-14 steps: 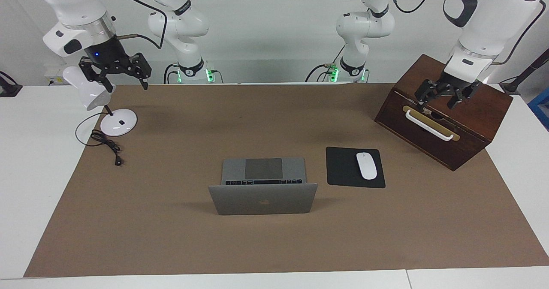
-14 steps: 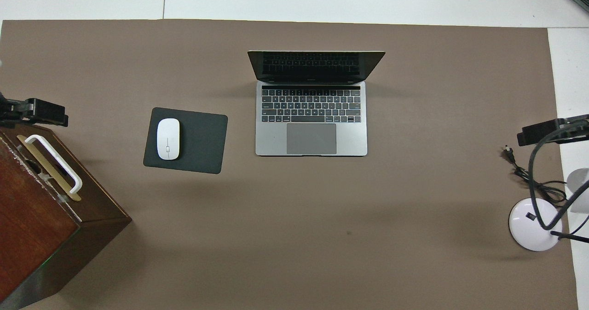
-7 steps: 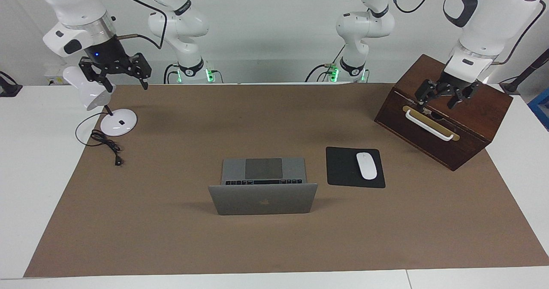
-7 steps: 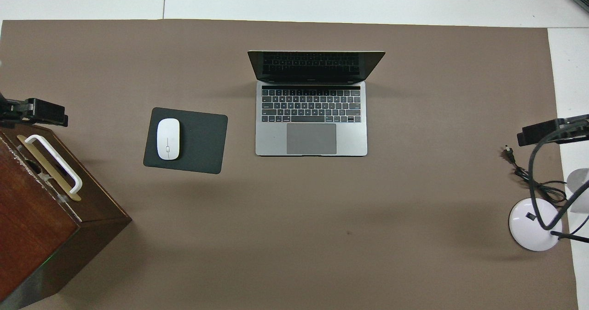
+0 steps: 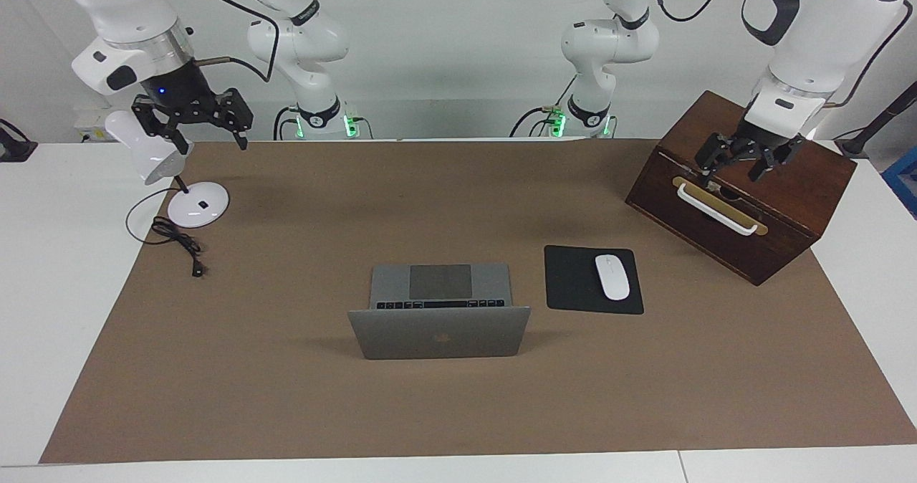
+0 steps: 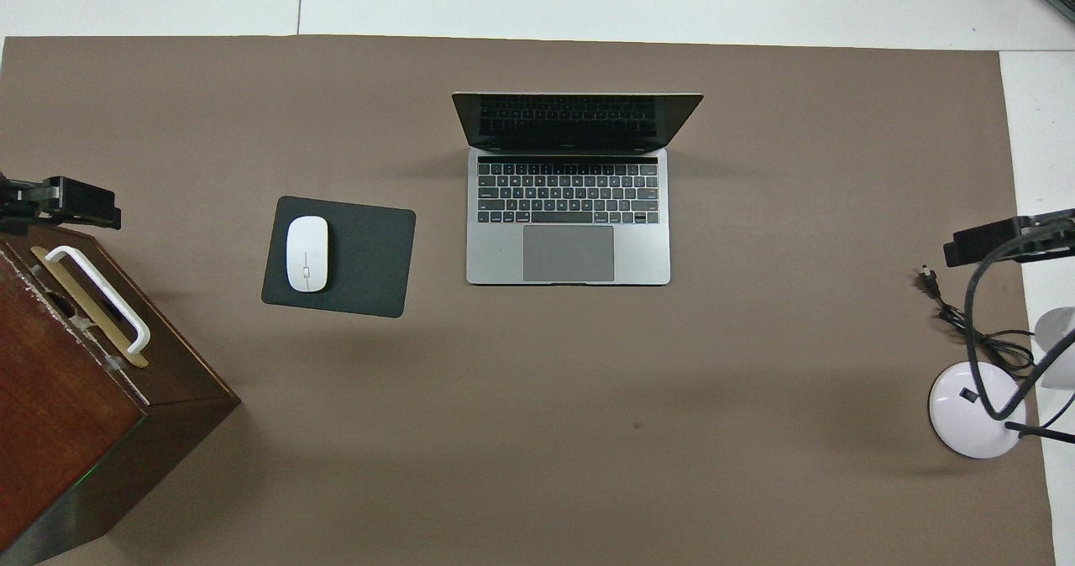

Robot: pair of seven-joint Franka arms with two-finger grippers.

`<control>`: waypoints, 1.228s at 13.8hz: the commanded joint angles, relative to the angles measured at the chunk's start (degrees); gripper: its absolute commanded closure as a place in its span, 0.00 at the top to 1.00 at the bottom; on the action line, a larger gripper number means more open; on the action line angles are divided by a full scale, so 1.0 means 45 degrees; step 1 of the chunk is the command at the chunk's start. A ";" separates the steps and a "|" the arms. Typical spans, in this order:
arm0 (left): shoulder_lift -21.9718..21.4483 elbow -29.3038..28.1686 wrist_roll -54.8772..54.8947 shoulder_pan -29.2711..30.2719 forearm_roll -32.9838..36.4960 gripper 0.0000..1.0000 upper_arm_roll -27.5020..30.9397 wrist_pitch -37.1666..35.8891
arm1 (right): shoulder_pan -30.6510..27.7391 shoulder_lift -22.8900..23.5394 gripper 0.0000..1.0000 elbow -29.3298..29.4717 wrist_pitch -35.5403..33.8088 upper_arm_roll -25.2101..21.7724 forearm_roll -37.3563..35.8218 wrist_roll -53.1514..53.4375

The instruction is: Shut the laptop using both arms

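The silver-grey laptop (image 5: 440,332) (image 6: 568,222) stands open in the middle of the brown mat, its lid upright and its keyboard toward the robots. Neither gripper touches it. My left gripper (image 5: 732,171) (image 6: 63,201) hangs open over the wooden box (image 5: 716,243), just above the box's white handle (image 5: 716,211), with nothing held. At the right arm's end my right gripper (image 5: 213,139) (image 6: 999,243) hangs open and empty in the air beside the head of the white desk lamp (image 5: 147,155).
A black mouse pad (image 5: 569,279) with a white mouse (image 5: 612,276) lies beside the laptop toward the left arm's end. The lamp's round base (image 5: 198,204) and its black cable (image 5: 179,243) lie at the right arm's end. The brown mat (image 5: 286,397) covers the table.
My left gripper has barely moved over the box and its fingers are still fully open. The laptop and the right arm have not moved.
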 commanded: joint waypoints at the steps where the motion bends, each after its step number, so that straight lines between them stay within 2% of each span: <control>1: 0.0024 0.0018 -0.1218 -0.0034 0.0201 0.49 -0.0150 0.0132 | -0.0182 -0.0319 1.00 -0.0313 -0.0037 0.0184 -0.0092 0.0212; 2: 0.0024 -0.0001 -0.1338 -0.0035 0.0201 0.28 -0.0150 0.0132 | -0.0182 -0.0319 1.00 -0.0313 -0.0037 0.0165 -0.0092 0.0231; 3: 0.0005 -0.0021 -0.1339 -0.0054 0.0201 0.12 -0.0150 0.0035 | -0.0182 -0.0319 1.00 -0.0313 -0.0037 0.0165 -0.0092 0.0212; 5: 0.0004 -0.0002 -0.1494 -0.0035 0.0201 0.00 -0.0305 -0.0044 | -0.0182 -0.0319 1.00 -0.0313 -0.0037 0.0165 -0.0092 0.0212; 8: 0.0004 -0.0060 -0.2508 0.0063 0.0162 0.00 -0.0540 -0.0044 | -0.0182 -0.0319 1.00 -0.0294 -0.0037 0.0184 -0.0092 0.0231; 11: 0.0004 -0.0118 -0.4669 0.0064 -0.1085 0.00 -0.0638 0.0132 | -0.0182 -0.0319 1.00 -0.0313 -0.0037 0.0165 -0.0092 0.0212; 17: -0.0581 -0.2070 -0.8714 -0.0581 -0.2315 0.00 -0.0678 0.2221 | -0.0182 -0.0319 1.00 -0.0313 -0.0037 0.0185 -0.0092 0.0212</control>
